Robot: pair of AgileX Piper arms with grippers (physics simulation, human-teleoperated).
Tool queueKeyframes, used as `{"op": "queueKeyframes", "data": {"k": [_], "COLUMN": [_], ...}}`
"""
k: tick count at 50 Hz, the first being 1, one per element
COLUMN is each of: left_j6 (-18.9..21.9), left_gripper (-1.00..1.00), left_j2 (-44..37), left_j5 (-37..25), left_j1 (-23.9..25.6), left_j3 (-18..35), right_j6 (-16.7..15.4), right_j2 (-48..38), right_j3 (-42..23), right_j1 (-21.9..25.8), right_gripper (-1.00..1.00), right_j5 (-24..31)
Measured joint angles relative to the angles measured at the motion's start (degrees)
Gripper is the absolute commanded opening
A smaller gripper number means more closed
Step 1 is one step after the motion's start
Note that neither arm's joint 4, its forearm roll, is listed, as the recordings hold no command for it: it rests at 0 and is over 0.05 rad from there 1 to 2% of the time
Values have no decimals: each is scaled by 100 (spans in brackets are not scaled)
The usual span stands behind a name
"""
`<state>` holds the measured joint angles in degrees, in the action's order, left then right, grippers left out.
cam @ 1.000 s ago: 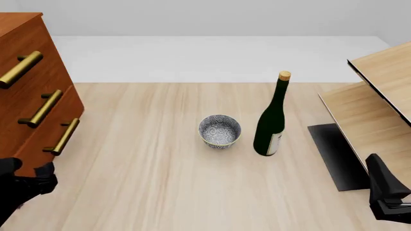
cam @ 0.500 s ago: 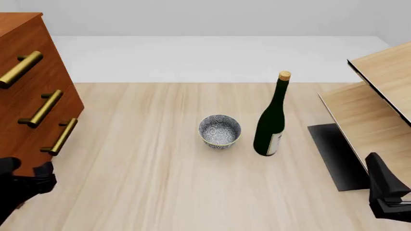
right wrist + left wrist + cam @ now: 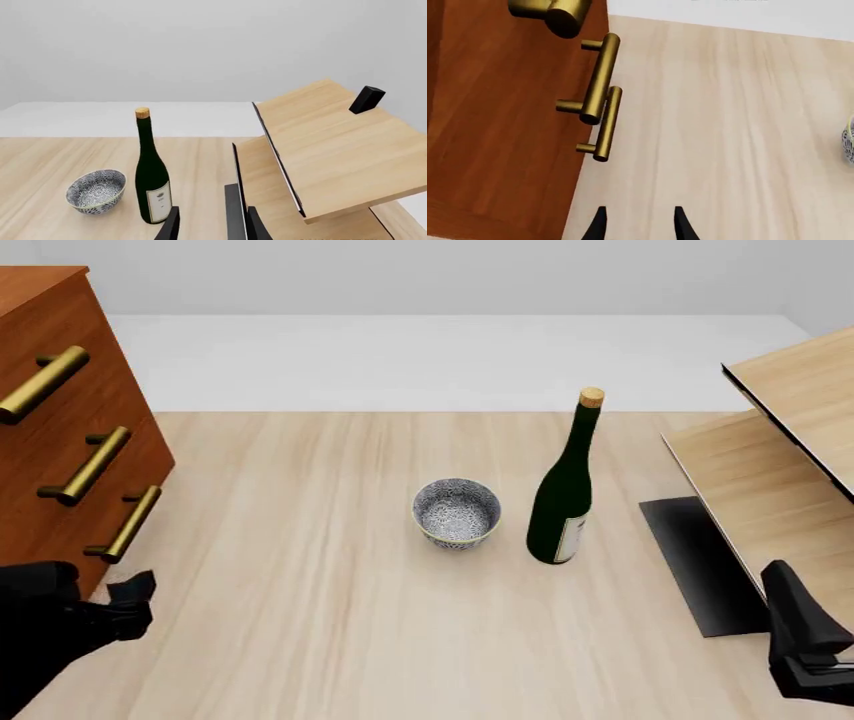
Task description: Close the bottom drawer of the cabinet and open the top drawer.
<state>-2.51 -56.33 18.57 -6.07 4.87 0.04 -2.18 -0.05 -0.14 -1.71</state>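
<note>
The cabinet (image 3: 80, 420) stands at the table's left edge, reddish-brown with three brass bar handles. The bottom drawer (image 3: 67, 530) sits in, its front level with the fronts above; its handle (image 3: 606, 123) is lowest. The top drawer (image 3: 54, 330) is in too, and its handle (image 3: 554, 12) shows end-on in the left wrist view. My left gripper (image 3: 134, 602) hovers just right of the cabinet's lower corner, off the wood. It is open (image 3: 639, 225) with bare table between its fingers. Low at the right, my right gripper (image 3: 787, 590) is open (image 3: 212, 227) and holds nothing.
A blue-patterned bowl (image 3: 457, 512) and a dark green bottle (image 3: 563, 495) with a cork stand mid-table. Pale slanted wooden furniture (image 3: 787, 440) with a black base slab (image 3: 701, 560) fills the right side, close to my right gripper.
The bottom drawer slid in a little and now sits flush. My left gripper then moved right, away from the cabinet's lower corner. The right arm has not moved.
</note>
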Motion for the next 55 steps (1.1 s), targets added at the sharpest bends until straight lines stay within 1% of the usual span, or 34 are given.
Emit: {"op": "queueKeyframes", "data": {"k": [5, 13, 18, 22, 27, 32, 44, 55], "left_j6": [4, 219, 297, 441, 739, 1172, 2338, 3703], "left_gripper": [100, 100, 100, 100, 100, 100, 100, 100], "left_j2": [348, 941, 1125, 1261, 1353, 1495, 1836, 2042], "left_j5": [-295, -753, -913, -1014, -1096, -1200, -1286, -1005], "left_j1": [275, 739, 1137, 1411, 1738, 2011, 2445, 2713], "left_j3": [78, 274, 409, 522, 687, 856, 1131, 1122], "right_j6": [4, 9, 9, 9, 9, 11, 23, 38], "right_j2": [8, -17, -43, -71, -122, -188, -358, -439], "right_j3": [0, 0, -1, -1, -2, -3, -5, -7], "right_j1": [-3, -1, -3, -6, -13, -20, -40, -52], "right_gripper": [100, 100, 100, 100, 100, 100, 100, 100], "right_j5": [7, -20, -47, -75, -127, -194, -364, -441]}}
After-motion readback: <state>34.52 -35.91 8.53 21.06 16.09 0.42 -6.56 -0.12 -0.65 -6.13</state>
